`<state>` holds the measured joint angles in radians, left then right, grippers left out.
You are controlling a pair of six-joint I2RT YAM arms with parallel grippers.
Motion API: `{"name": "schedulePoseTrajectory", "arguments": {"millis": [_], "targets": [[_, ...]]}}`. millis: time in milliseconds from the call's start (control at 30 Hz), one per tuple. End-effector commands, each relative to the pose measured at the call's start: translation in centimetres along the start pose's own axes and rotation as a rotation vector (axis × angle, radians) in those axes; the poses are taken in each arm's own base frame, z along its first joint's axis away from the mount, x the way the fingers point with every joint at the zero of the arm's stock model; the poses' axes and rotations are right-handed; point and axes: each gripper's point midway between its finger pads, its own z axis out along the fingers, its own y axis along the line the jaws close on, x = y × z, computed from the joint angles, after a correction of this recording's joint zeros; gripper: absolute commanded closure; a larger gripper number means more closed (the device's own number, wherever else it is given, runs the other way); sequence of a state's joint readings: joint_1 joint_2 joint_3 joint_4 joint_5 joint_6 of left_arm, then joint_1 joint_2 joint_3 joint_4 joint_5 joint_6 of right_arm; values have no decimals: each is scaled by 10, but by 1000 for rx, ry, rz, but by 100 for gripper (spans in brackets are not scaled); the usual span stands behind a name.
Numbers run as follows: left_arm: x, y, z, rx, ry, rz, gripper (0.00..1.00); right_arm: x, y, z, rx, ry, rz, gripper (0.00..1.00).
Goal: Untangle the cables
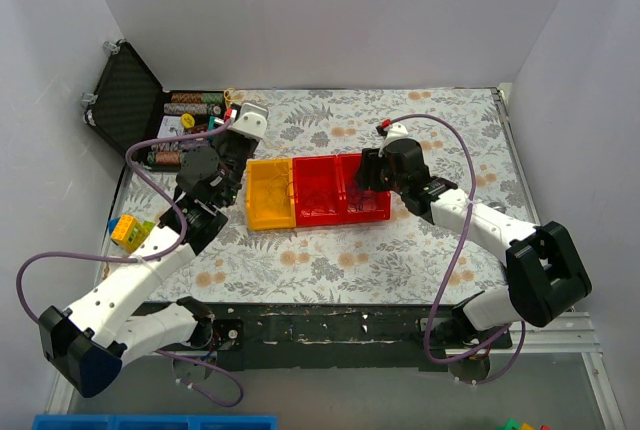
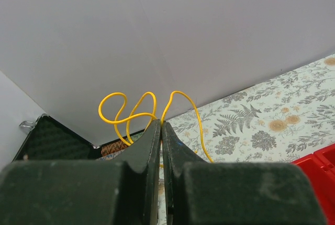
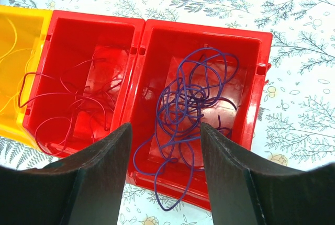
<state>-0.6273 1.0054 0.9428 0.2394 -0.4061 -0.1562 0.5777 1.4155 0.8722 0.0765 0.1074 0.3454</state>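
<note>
My left gripper (image 2: 160,124) is shut on a thin yellow cable (image 2: 128,112). The cable's loops stand up past the fingertips, lifted in front of the back wall. In the top view this gripper (image 1: 235,138) is behind the yellow bin (image 1: 270,212). My right gripper (image 3: 165,131) is open and empty, just above the right red bin (image 3: 264,78). That bin holds a tangle of purple cables (image 3: 193,99), with one loop hanging over the near rim. The middle red bin (image 3: 49,68) holds thin red cables (image 3: 78,102). In the top view the right gripper (image 1: 366,178) is over the right red bin.
An open black case (image 1: 125,90) with poker chips (image 1: 195,102) lies at the back left, close to the left gripper. Yellow and green toy blocks (image 1: 127,230) sit at the left edge. White walls enclose the floral table (image 1: 330,260).
</note>
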Motion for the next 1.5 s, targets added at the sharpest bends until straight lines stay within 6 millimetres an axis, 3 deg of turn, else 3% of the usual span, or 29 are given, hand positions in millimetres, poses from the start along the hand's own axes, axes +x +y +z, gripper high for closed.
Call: {"name": "schedulePoseTrajectory", "arguments": {"millis": [0,200,500,733,1167,1300,1467], "targets": [[-11,12,-5,-31,-26,-24,100,-13,0,-4,7,-50,17,37],[13,4,-15,-5,29,-21,100,-13,-1,-6,15,-53,21,35],[64,-10,-26,0,114,41,100,-40,3,-22,12,-130,23,33],[50,6,-20,-81,82,-1,100,-41,4,-24,5,-131,21,32],[-7,38,-32,-131,-43,-100,100,-30,1,-23,9,-110,29,33],[4,31,-35,-100,-9,-83,100,-31,2,-24,6,-112,30,32],[41,13,-43,-49,77,-55,100,-31,1,-25,12,-114,32,33]]}}
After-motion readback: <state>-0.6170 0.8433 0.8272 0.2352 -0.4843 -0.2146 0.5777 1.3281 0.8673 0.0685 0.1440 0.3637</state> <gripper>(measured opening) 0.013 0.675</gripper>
